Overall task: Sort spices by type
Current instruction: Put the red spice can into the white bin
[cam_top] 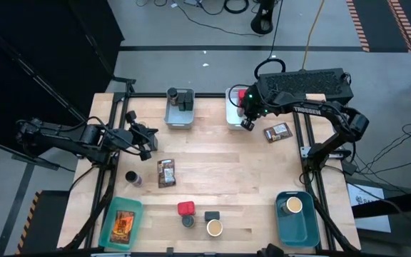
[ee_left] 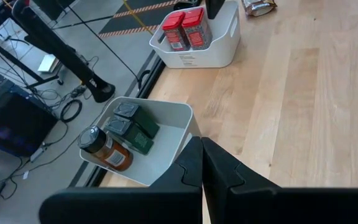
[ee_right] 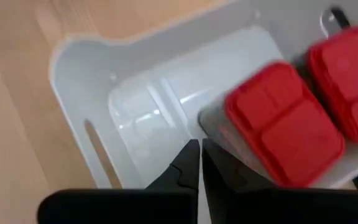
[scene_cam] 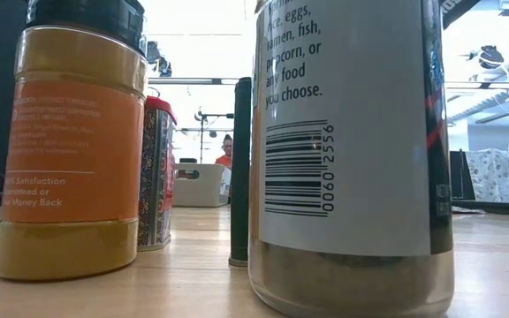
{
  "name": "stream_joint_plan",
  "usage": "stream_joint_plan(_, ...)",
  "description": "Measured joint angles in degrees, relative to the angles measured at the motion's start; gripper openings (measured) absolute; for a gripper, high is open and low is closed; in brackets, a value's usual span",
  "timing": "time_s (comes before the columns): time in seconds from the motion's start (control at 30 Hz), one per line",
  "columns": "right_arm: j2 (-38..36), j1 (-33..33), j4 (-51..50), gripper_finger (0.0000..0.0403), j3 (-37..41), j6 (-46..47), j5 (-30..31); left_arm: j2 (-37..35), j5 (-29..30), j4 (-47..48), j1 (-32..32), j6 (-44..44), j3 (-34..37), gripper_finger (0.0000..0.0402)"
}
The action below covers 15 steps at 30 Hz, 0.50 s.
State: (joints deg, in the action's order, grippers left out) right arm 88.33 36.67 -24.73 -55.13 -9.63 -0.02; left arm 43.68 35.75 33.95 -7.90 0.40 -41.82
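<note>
Nearest, at 6 o'clock: round tan-topped jar (cam_top: 215, 228), dark jar (cam_top: 188, 221), red boxy tin (cam_top: 185, 208) unsorted. Teal bin (cam_top: 121, 223) at 7 holds a printed packet, blue bin (cam_top: 295, 218) a jar, grouped by type. Left gripper (cam_top: 147, 140) at 9, pinched shut, empty. Right gripper (cam_top: 247, 123) at 1, shut, empty, over white bin (ee_right: 98, 93) holding red-lidded tins (ee_right: 284, 121).

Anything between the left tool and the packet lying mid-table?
Nothing visible. In the high view only bare wood lies between the shut left tool and the packet; the dark jar stands off that line.
</note>
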Motion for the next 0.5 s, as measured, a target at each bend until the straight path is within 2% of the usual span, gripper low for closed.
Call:
stream_joint_plan(0.3,2.11,-0.51,2.76,0.0,0.0,-0.18,0.15,0.0,0.0,-0.02,0.0,0.0,0.0,0.0002)
stream_joint_plan(0.5,4.4,-0.51,4.08,0.0,0.0,-0.66,4.62,0.0,0.0,0.0,0.0,0.0,0.0,0.0002)
